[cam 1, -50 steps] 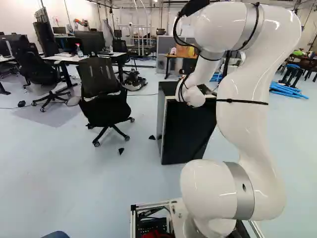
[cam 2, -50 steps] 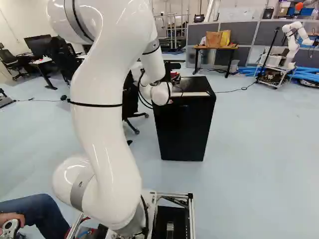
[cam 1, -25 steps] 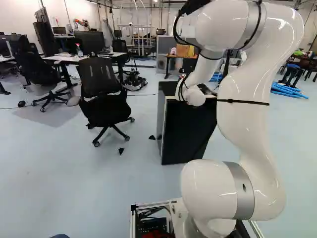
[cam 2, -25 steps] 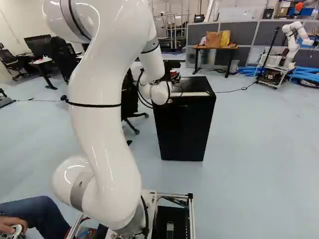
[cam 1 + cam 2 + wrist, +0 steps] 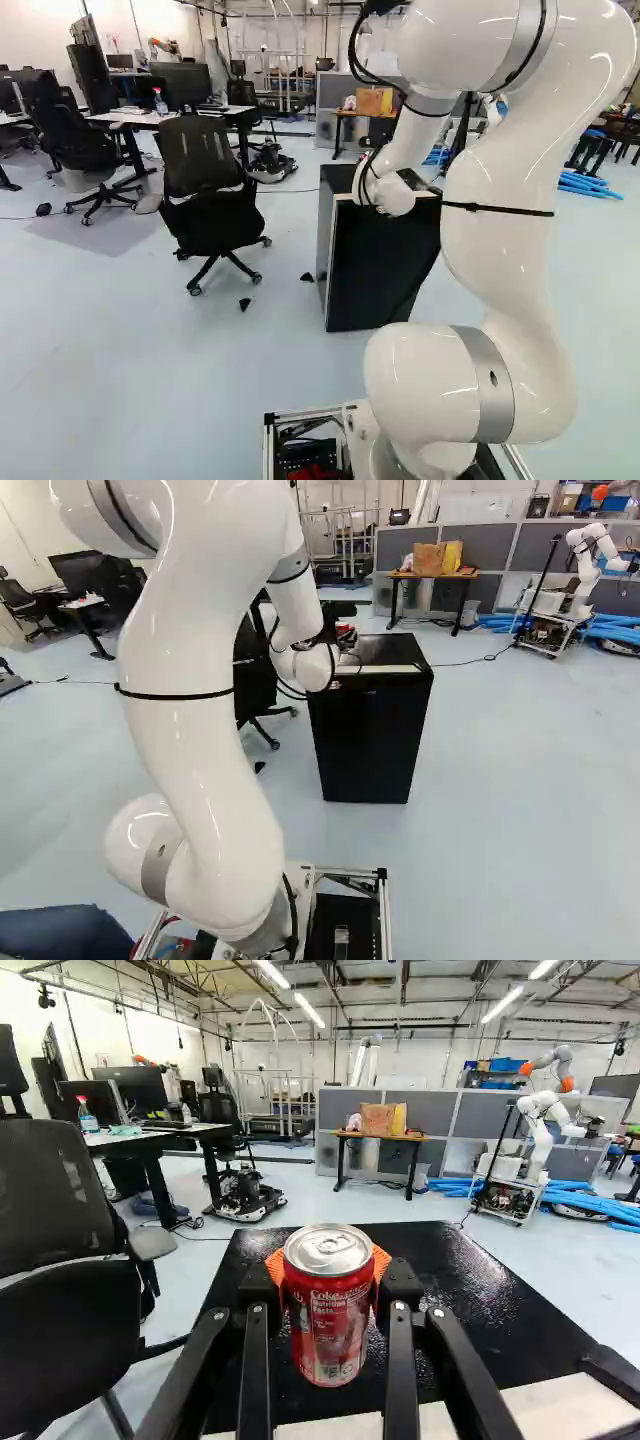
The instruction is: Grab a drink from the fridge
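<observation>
Over the black mini fridge (image 5: pixel 370 740), Coke can (image 5: pixel 328 1320) upright, gripper (image 5: pixel 329 1268) clamped on it from both sides; can't tell if can touches fridge top. Looks like carry-off: lift straight clear of fridge first, go slow, hold firm without denting.

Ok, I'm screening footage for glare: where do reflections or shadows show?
Wrist view: ceiling lights glow white, black fridge top has speckled shine, red drink can gleams on its lid; both base views: white streaks on the arm; left base view: soft floor shadow by an office chair.
</observation>
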Tool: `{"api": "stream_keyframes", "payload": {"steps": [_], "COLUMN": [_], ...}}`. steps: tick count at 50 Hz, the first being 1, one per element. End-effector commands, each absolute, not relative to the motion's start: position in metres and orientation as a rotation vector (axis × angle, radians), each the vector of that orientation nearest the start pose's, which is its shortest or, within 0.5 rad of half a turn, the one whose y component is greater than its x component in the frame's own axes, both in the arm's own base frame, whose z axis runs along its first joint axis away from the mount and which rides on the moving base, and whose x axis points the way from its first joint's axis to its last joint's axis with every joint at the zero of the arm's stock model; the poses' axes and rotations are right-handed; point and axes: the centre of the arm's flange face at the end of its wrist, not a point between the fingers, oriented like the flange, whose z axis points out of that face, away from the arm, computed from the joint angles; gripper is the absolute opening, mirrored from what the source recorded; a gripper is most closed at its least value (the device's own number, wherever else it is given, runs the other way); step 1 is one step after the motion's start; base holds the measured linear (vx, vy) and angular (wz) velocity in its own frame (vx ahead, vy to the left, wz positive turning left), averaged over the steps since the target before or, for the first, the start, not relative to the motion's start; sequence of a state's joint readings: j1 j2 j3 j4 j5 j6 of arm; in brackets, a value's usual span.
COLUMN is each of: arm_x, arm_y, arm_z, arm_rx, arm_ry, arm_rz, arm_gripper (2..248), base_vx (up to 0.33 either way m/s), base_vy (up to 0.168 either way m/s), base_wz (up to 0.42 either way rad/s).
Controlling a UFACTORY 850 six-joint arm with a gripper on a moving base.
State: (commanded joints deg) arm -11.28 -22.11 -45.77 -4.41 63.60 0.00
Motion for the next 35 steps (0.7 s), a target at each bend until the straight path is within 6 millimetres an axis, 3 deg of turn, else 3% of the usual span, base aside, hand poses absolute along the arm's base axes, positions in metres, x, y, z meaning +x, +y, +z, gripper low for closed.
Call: {"api": "stream_keyframes", "payload": {"steps": [18,35], "arm_x": [0.5,0.453], "arm_y": [-0.08,-0.056], "arm_z": [0.398,0.401], "arm_rx": [-2.387,-2.427], "arm_ry": [0.1,0.081], "arm_rz": [-2.178,-2.101], "arm_gripper": [100,100], "base_vx": [0.0,0.0], "base_vy": [0.0,0.0], "base_wz": [0.0,0.0]}}
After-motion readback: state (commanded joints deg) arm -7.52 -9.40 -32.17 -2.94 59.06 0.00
